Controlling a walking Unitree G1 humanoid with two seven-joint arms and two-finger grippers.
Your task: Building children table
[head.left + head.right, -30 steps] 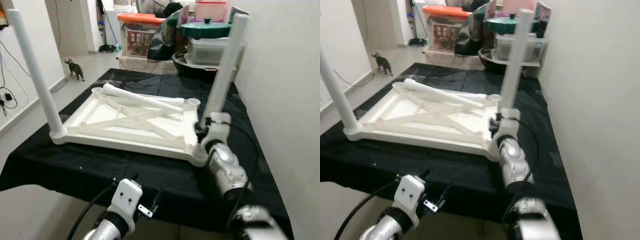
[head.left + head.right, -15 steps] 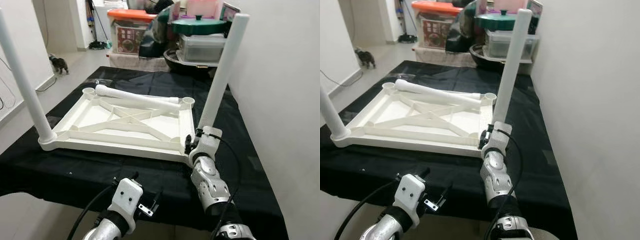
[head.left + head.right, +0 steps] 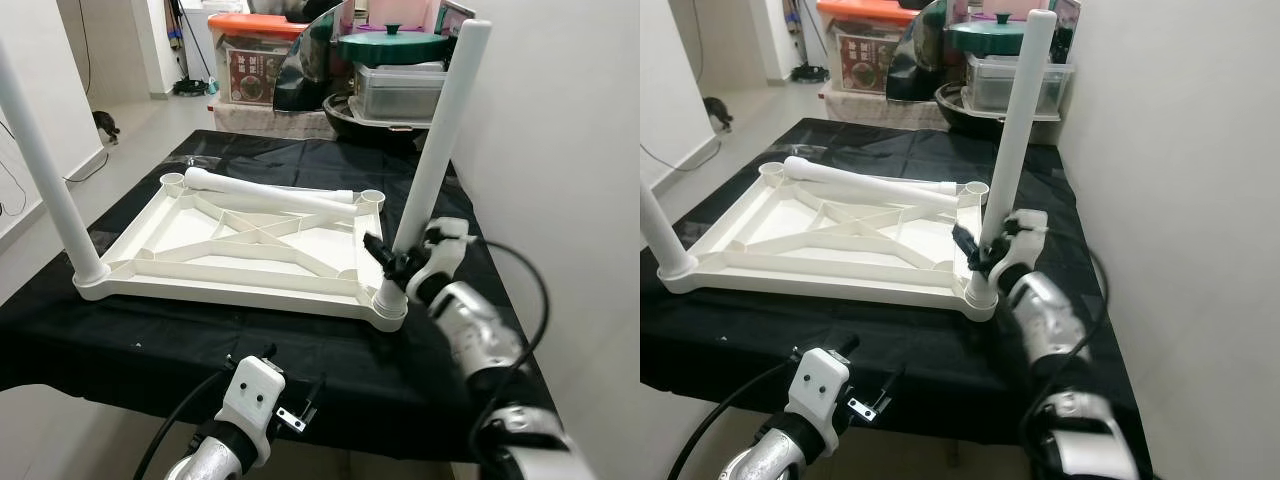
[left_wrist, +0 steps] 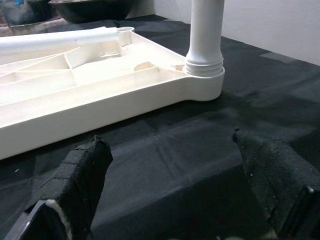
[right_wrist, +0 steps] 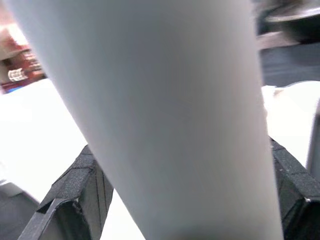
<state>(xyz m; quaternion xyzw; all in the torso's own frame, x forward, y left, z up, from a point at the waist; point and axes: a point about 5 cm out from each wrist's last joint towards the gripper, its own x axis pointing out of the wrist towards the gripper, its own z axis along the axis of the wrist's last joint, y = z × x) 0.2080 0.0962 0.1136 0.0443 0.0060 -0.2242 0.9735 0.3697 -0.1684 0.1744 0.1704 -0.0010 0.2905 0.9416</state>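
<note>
A white plastic tabletop (image 3: 232, 288) lies upside down on a black-draped table (image 3: 150, 335). One white leg (image 3: 443, 130) stands upright in its near right corner socket (image 4: 204, 75). My right gripper (image 3: 392, 266) is open around this leg low down, a finger (image 5: 75, 192) on each side of it. Another upright leg (image 3: 42, 165) stands in the near left corner. A third leg (image 3: 270, 192) lies loose across the far side, between two open sockets. My left gripper (image 4: 180, 185) hangs open by the table's front edge, short of the tabletop.
A white wall (image 3: 560, 150) runs close along the table's right side. Storage boxes (image 3: 262, 62), a green-lidded pot (image 3: 392, 45) and a dark bowl (image 3: 385, 112) crowd the far end. A cat (image 3: 104, 124) walks on the floor at the left.
My right forearm has swung out to the right of the leg, with the gripper still around its lower part. The camera has shifted. The left arm is unchanged.
</note>
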